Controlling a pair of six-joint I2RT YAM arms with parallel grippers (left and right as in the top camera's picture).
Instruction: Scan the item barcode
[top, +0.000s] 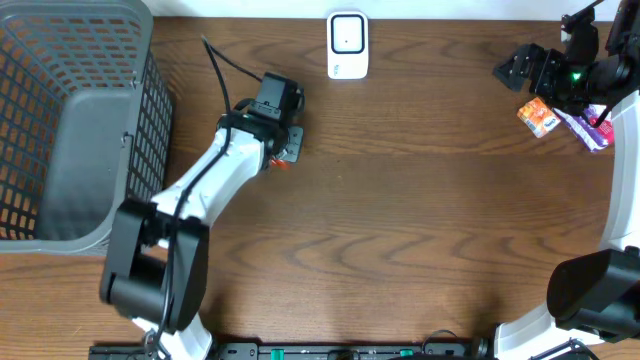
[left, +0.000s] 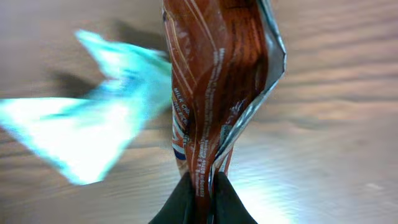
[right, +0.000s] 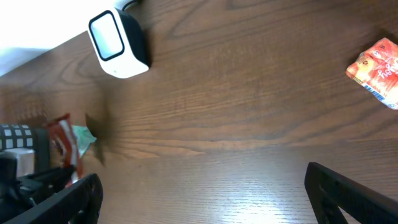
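Jutting from clamped left gripper: brown packet

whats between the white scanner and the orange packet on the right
Nothing; only bare wooden tabletop runs from the white scanner to the orange packet, plainest in the right wrist view.

**Right wrist view: scanner upper left, jaws spread wide**

You're looking down on the wooden surface. The white scanner sits at the upper left. At the left edge a red-brown wrapper stands upright with a teal packet just beside it, and the left arm shows as dark hardware below them. An orange packet lies at the upper right, well apart. Your right gripper is spread wide, with nothing between its fingers.
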